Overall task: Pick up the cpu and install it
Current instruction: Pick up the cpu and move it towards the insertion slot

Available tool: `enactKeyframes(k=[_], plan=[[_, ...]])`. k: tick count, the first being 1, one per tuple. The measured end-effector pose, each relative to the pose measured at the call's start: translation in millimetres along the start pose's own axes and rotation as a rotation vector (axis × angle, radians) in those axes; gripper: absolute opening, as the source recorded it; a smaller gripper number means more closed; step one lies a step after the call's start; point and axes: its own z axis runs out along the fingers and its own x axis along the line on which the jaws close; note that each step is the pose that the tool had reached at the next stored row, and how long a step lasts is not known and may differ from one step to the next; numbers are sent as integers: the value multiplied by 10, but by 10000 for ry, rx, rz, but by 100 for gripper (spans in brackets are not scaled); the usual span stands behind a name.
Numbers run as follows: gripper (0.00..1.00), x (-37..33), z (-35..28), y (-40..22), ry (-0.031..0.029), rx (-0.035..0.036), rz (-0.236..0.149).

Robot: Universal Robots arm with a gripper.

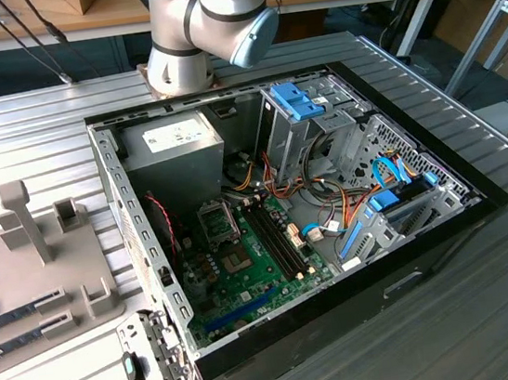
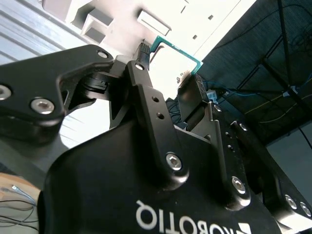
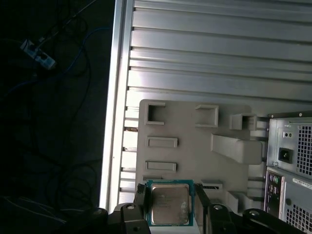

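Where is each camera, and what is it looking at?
Exterior view: off the arm, high up, looking down into the open computer case; the arm shows.
First wrist view: on the wrist, facing the grey tray; the gripper shows.
Second wrist view: on the wrist, looking along the gripper's black fingers.
Both wrist views share the cpu clamped in the gripper.

Socket frame (image 1: 218,221) lies open above, crowded by power supply (image 1: 176,149) and memory slots (image 1: 274,234).
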Motion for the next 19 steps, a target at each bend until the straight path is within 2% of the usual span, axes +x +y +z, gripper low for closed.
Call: enactKeyframes(k=[19], plan=[[47,-3,-104,2,-1,0,0]])
